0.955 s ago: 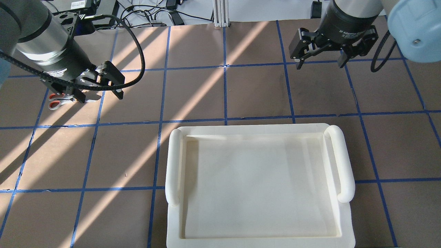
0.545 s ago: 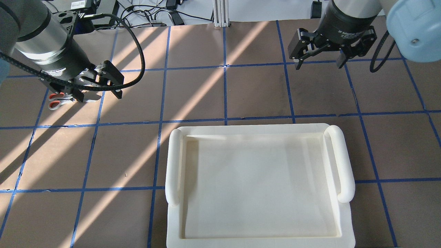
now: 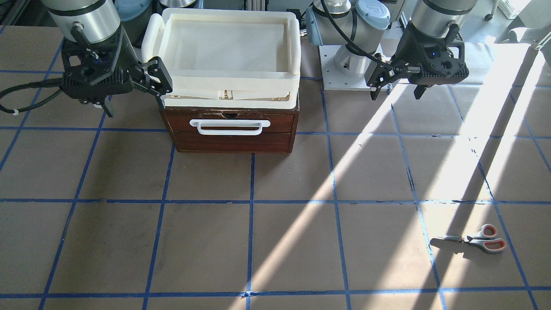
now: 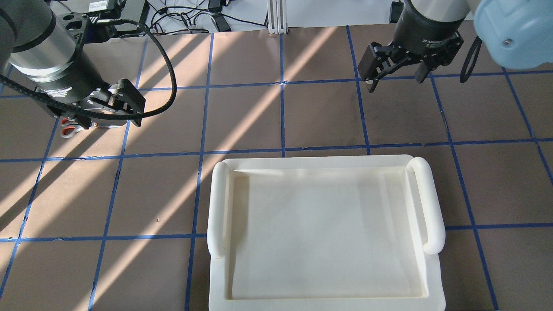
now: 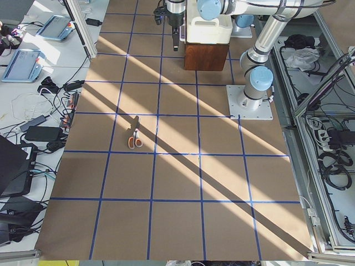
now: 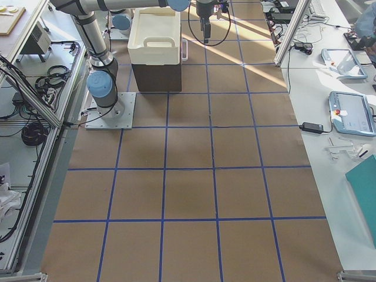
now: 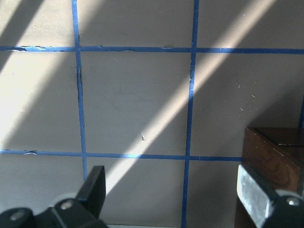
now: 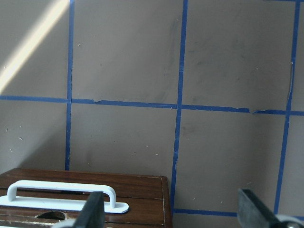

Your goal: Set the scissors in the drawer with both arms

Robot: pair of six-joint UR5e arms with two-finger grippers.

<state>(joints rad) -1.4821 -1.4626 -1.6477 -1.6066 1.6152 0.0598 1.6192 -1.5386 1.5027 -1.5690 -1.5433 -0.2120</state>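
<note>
Place: robotics lab.
My bench: brown table [image 5: 177,221] taped in a blue grid.
Ten o'clock, left-end view: tablets [image 5: 22,58] and loose cables [image 5: 25,102] beside me.

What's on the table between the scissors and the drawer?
Nothing: the front-facing view shows only bare table with blue tape lines between the scissors and the drawer.

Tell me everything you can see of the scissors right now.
The scissors are a small pair with grey loop handles lined orange-red and slim metal blades, shut together. They lie flat on the brown table, out on the robot's left side, handles toward its left, blades pointing toward its right. Only the table touches them.
</note>
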